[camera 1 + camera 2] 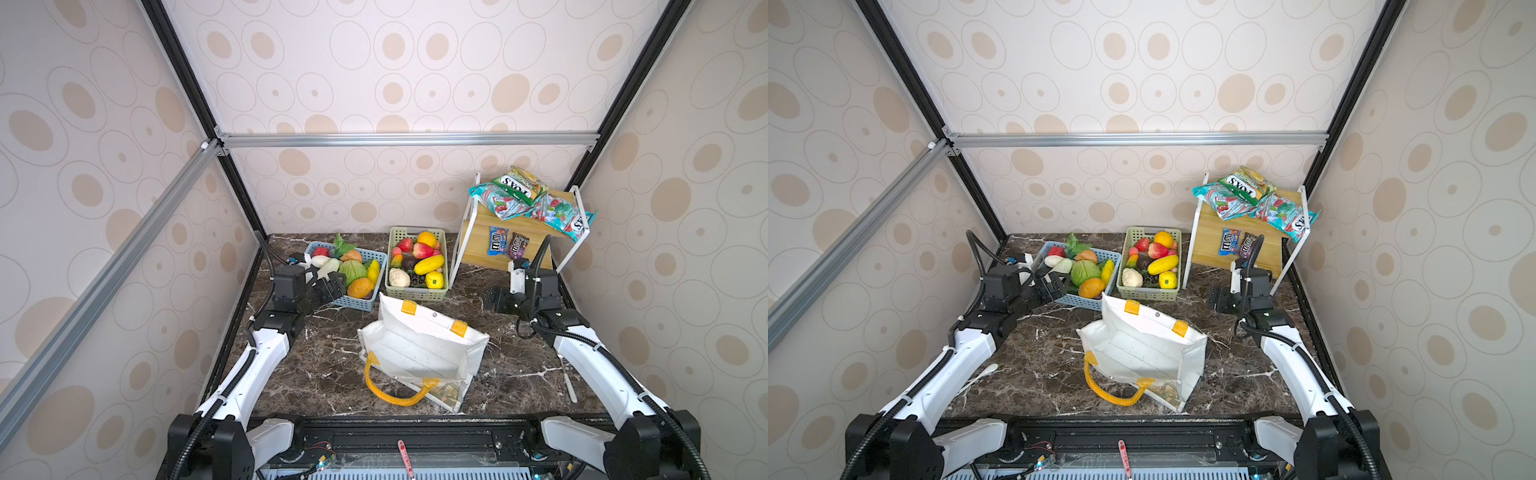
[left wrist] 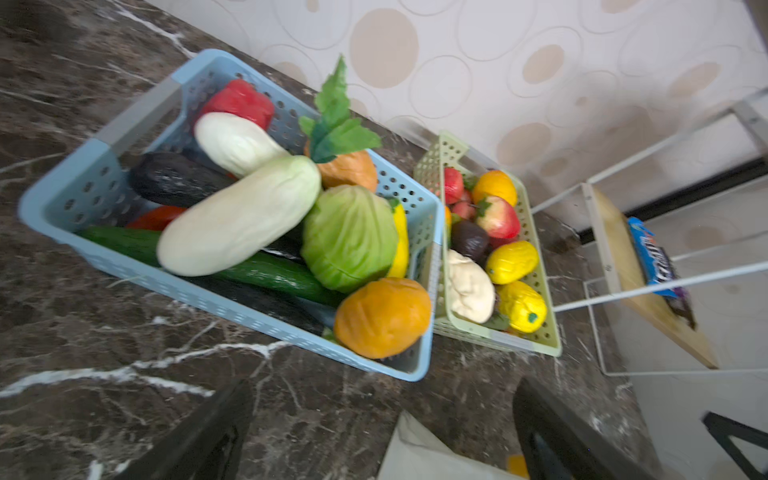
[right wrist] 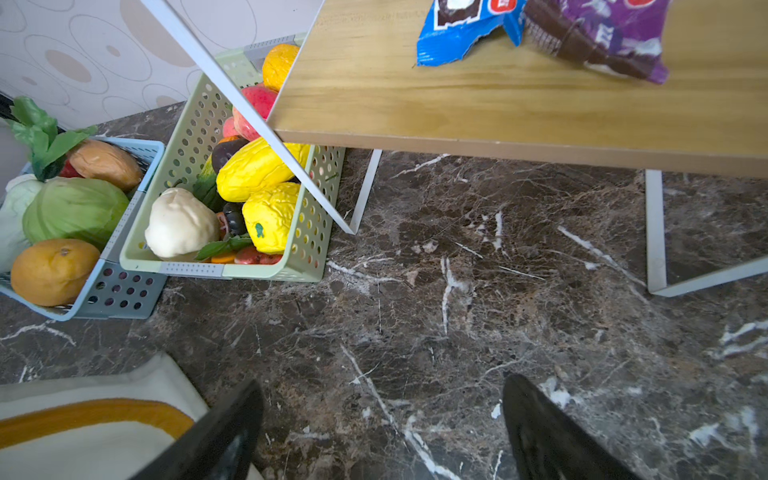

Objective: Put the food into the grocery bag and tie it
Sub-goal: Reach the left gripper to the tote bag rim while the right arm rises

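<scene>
- Progress, seen in both top views?
- None to speak of. The grocery bag [image 1: 419, 353] stands near the middle of the table [image 1: 316, 374], mouth open, and nothing shows inside it. The vegetables [image 1: 353, 270] fill the blue basket [image 1: 368, 306] and the fruit [image 1: 422, 251] fills the green basket [image 1: 415, 294], both just behind the bag. The big snack packets [image 1: 519, 197] lie on top of the shelf [image 1: 482, 249].
- And the arms?
- The left gripper [image 1: 336, 289] hangs at the blue basket's near corner. The right gripper [image 1: 494, 300] is held well above the table in front of the shelf. Both are spread and empty.
- Left wrist view?
- Its fingers [image 2: 195, 440] stand wide apart with marble and a corner of the white bag between them. The cabbage [image 2: 349, 237] and an orange piece [image 2: 382, 316] sit untouched in the basket.
- Right wrist view?
- The fingers are released here too, over bare marble. The blue packet [image 3: 457, 37] and purple packet [image 3: 602, 41] lie on the shelf's lower board ahead. A corner of the bag with its yellow handle [image 3: 95, 415] shows beside one finger.
- So what is left?
- Judging by this, everything: each item has to go in, then the handles get tied.
</scene>
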